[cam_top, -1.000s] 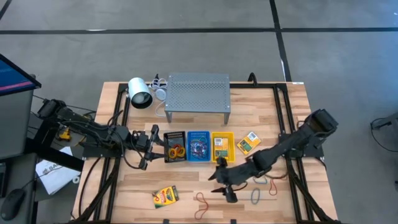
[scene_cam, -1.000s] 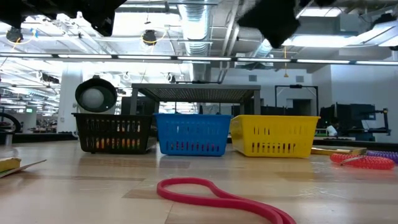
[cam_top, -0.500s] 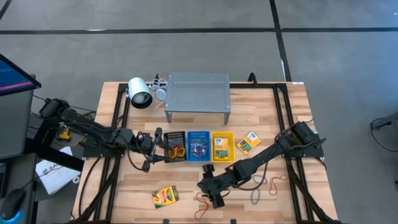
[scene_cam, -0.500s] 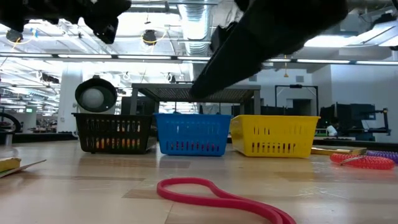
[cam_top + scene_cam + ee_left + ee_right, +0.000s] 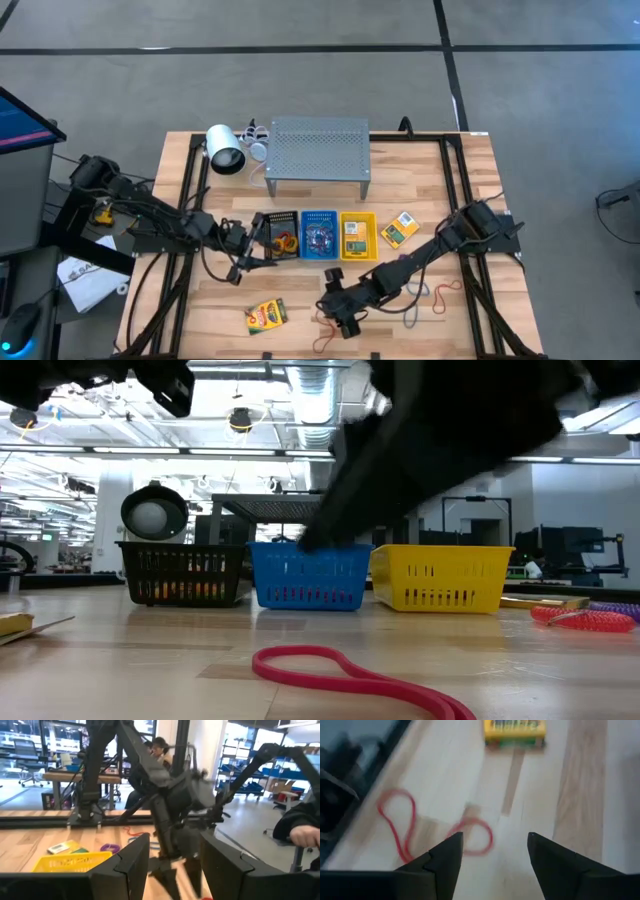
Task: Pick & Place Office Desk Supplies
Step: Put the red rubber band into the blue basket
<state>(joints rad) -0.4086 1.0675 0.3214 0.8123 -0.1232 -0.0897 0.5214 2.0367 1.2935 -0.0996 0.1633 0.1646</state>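
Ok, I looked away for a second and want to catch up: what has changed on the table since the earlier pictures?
The right gripper, open and empty, swung across the table's front and came down over the red rubber band. The left gripper, also open, eased slightly toward the front beside the black basket. Nothing was taken hold of or let go. The baskets, both crayon boxes and the loose bands lie as before.

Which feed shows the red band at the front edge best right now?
The right wrist view: the red band lies partly hidden behind the left finger of the open right claw. The low view shows it edge-on only. In the high view the claw half covers it. The left wrist view doesn't show it clearly.
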